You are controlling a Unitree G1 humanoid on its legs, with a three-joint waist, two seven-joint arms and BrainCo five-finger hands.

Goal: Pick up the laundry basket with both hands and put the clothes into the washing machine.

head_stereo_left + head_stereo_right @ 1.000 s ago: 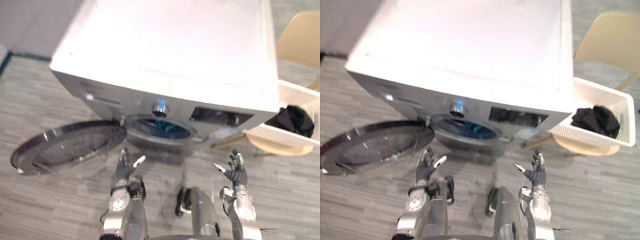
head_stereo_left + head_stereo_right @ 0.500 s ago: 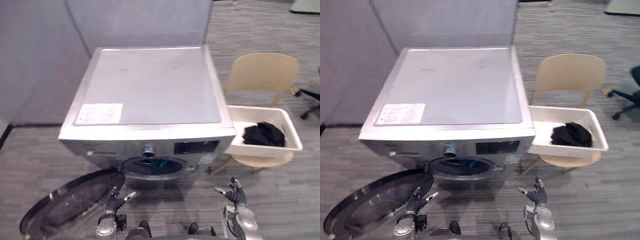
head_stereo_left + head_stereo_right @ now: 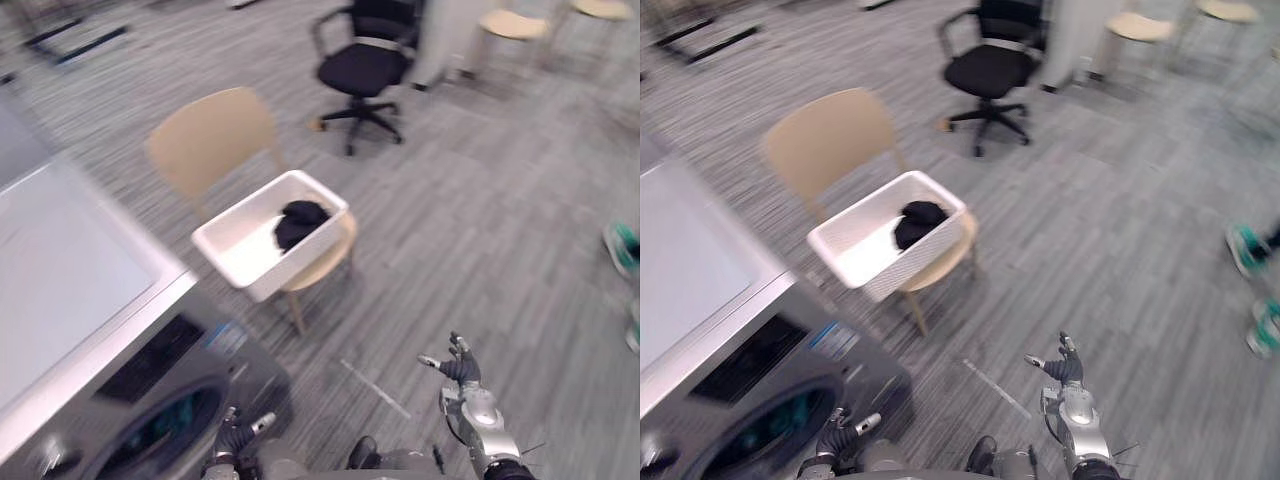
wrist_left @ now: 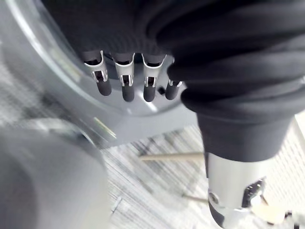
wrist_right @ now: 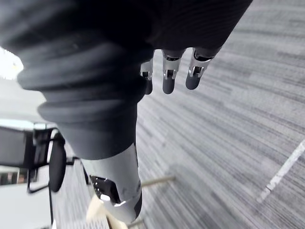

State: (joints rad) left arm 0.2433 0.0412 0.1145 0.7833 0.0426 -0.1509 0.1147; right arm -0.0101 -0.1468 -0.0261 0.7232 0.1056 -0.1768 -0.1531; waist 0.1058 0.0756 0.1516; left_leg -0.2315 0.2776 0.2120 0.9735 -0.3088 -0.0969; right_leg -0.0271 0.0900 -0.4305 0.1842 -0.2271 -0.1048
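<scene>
Fingers [image 4: 125,88] relaxed on left hand [image 3: 235,437], right hand [image 3: 462,370]

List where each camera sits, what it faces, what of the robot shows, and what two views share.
Left eye view: on the head, looking down at the laundry basket on the chair; left hand and right hand low, open.
Right eye view: beside it, same scene.
Left wrist view: along its fingers toward the washing machine.
Right wrist view: along its fingers over floor.
Shared: both eyes show black clothes.
</scene>
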